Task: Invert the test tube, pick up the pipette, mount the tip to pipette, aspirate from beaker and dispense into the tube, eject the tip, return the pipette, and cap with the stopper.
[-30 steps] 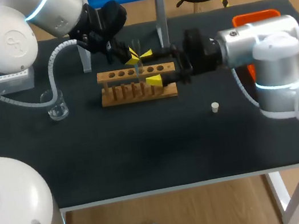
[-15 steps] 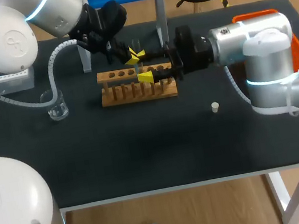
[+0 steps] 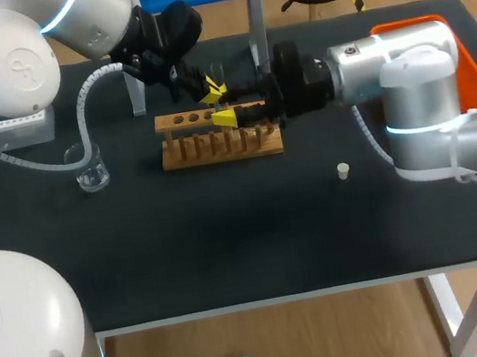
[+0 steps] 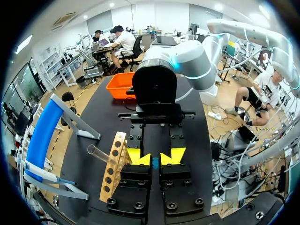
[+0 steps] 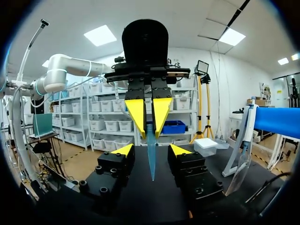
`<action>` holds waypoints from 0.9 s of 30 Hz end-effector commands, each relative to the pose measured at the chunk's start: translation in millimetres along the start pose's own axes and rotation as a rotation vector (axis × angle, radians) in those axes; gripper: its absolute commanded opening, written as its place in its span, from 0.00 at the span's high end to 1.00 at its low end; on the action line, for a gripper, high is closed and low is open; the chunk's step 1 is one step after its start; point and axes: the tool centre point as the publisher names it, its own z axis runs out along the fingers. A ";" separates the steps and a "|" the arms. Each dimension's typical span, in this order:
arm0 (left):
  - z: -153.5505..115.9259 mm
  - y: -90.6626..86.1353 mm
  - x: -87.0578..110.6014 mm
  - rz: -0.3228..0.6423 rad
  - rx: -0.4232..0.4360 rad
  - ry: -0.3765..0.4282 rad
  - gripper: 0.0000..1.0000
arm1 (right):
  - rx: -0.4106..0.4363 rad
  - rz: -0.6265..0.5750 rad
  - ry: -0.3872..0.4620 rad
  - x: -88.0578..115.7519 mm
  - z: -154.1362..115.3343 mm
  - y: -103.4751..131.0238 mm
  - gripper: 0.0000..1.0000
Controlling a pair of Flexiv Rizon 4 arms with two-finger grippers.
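Two grippers sit nose to nose over the black table, just above the wooden rack, and a handover looks set. Left gripper is pinched narrow on the pipette tip, whose long axis runs straight into the right gripper. Its jaws stand wide either side, not touching. Right is nearer the free end, with room in front of the rack.

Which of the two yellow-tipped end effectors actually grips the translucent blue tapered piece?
The left end effector: its yellow tips pinch the translucent blue tapered piece from both sides. On the right end effector the tips stand apart, clear of it.
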 end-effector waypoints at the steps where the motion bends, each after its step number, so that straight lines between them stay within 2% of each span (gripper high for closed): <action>1: -1.0 -0.4 -0.2 -0.001 -0.005 0.002 1.00 | -0.002 -0.004 0.008 -1.6 1.4 -0.7 0.53; 8: -1.0 -0.4 -0.2 -0.001 -0.005 0.002 1.00 | -0.001 -0.008 0.017 -2.6 2.7 -0.4 0.56; 12: -1.0 -0.4 -0.2 -0.001 -0.005 0.002 1.00 | -0.002 -0.011 0.020 -2.5 2.8 -0.2 0.74; 13: -1.0 -0.4 -0.2 -0.001 -0.005 0.002 1.00 | 0.002 -0.013 0.018 -2.4 2.7 -0.1 0.91; 14: -1.0 -0.4 -0.2 -0.001 -0.005 0.002 1.00 | 0.000 -0.011 0.018 -2.4 2.7 -0.2 0.98; 26: -1.0 -0.4 -0.2 -0.001 -0.005 0.002 1.00 | 0.003 -0.009 0.018 -2.7 1.3 0.4 1.00; 27: -1.0 -0.4 -0.2 -0.001 -0.005 0.002 0.27 | 0.003 -0.009 0.019 -2.7 1.3 0.5 1.00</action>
